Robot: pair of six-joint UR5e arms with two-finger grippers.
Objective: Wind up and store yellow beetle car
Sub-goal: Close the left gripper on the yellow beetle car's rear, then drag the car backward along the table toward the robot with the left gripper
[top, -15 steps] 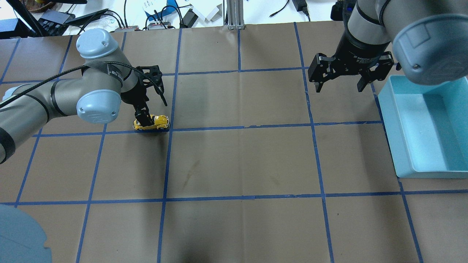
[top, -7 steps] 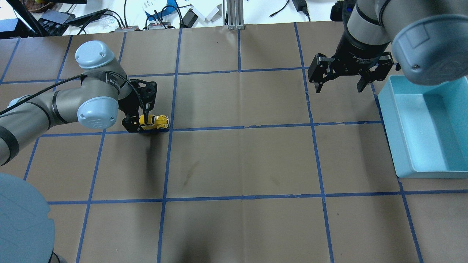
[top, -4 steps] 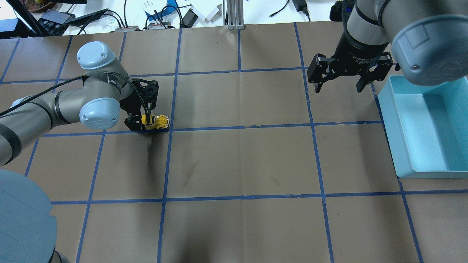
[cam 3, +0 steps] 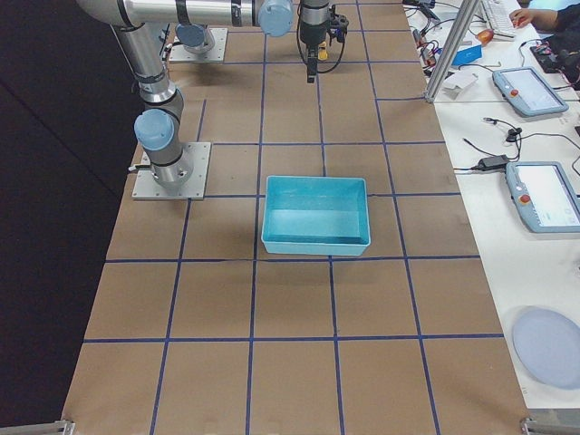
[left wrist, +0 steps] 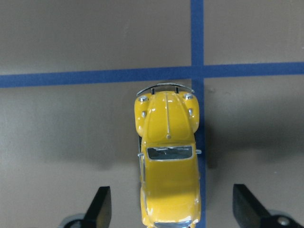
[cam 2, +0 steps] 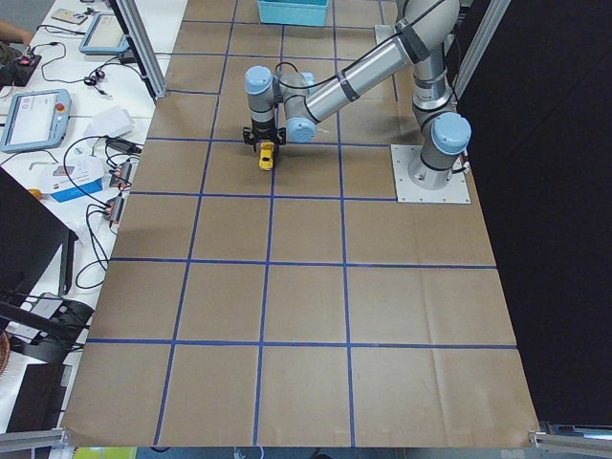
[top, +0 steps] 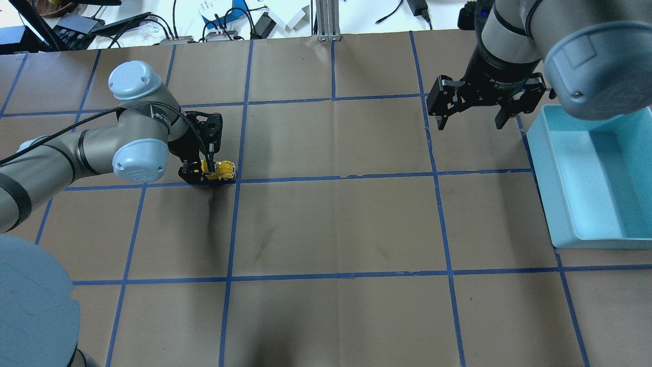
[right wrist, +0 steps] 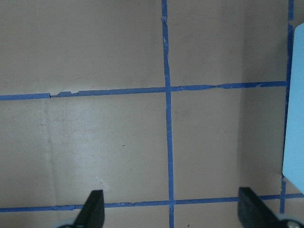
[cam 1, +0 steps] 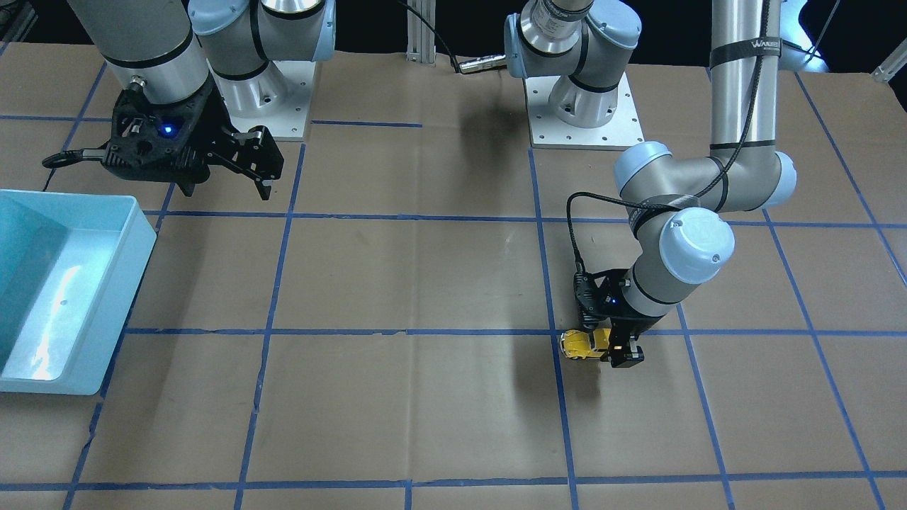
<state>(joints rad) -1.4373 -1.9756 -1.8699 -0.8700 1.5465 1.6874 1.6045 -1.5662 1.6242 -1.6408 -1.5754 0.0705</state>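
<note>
Basically brown tabletop (top: 336, 229), blue tape grid (top: 290, 179).

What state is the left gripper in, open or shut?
Open: the left gripper has its fingertips straddling the yellow beetle car, gaps on both sides.

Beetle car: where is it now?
Overhead view, left half: the car sits by a blue tape crossing, between the fingers of the open left gripper.
</note>
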